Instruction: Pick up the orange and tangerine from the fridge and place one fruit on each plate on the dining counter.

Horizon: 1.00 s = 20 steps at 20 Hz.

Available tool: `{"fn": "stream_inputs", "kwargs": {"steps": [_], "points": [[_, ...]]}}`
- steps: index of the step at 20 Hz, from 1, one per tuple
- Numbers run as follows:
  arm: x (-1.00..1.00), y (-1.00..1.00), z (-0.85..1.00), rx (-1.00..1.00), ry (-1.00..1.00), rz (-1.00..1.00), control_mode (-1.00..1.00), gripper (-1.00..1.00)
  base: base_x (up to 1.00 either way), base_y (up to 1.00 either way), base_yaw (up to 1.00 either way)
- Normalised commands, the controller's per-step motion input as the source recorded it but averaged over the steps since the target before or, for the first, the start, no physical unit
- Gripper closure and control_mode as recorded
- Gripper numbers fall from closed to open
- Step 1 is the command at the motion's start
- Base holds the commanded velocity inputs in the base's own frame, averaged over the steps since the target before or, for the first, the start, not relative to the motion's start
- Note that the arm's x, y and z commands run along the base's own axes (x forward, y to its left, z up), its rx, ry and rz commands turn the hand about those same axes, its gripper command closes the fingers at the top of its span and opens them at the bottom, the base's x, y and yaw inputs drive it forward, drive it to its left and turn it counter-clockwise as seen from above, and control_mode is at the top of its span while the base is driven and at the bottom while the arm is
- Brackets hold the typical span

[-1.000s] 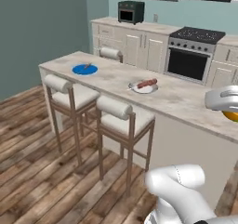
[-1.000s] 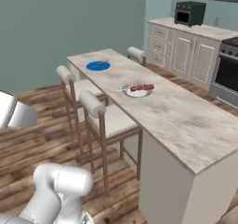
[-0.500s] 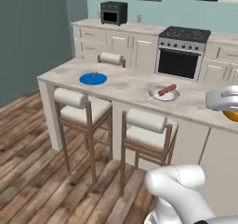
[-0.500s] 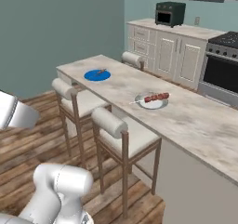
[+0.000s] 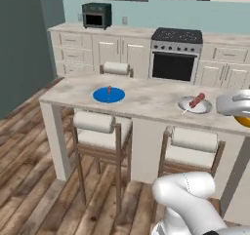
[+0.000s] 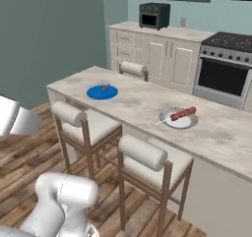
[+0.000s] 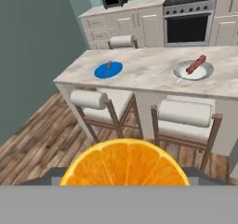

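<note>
My gripper (image 7: 125,174) is shut on the orange (image 7: 124,162), whose cut-looking face sits between the dark fingertips (image 7: 46,177). At the right edge of the left base view, the gripper (image 5: 239,114) hangs short of the counter's near side with the orange (image 5: 243,121) under it. Ahead lies the dining counter (image 5: 146,98) (image 6: 135,101) (image 7: 148,76). On it rest a blue plate (image 5: 109,94) (image 6: 102,92) (image 7: 108,70) and a pale plate (image 5: 195,105) (image 6: 179,117) (image 7: 194,70), each bearing a skewer. The fridge and the tangerine are out of view.
Two cushioned stools (image 5: 100,127) (image 5: 193,144) stand against the counter's near side, and a third (image 5: 116,68) is behind it. A stove (image 5: 176,58), cream cabinets (image 5: 93,46) and a toaster oven (image 5: 96,15) line the back wall. Wooden floor (image 5: 34,180) lies open to the left.
The base has driven and turned, so the whole scene has shifted: the dining counter now faces me squarely and closer. The orange stays in the gripper.
</note>
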Motion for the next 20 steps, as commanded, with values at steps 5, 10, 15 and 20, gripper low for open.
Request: {"fn": "stream_inputs", "kwargs": {"steps": [5,10,15,20], "points": [[0.0,0.0,0.0,0.0,0.0,0.0,1.0,1.0,0.47,1.0,-0.39],[0.0,0.0,0.0,0.0,0.0,0.0,1.0,1.0,0.76,0.93,-0.44],[0.0,0.0,0.0,0.0,0.0,0.0,1.0,1.0,0.86,0.78,-0.51],[0.0,0.0,0.0,0.0,0.0,0.0,1.0,1.0,0.78,0.68,-0.51]]}}
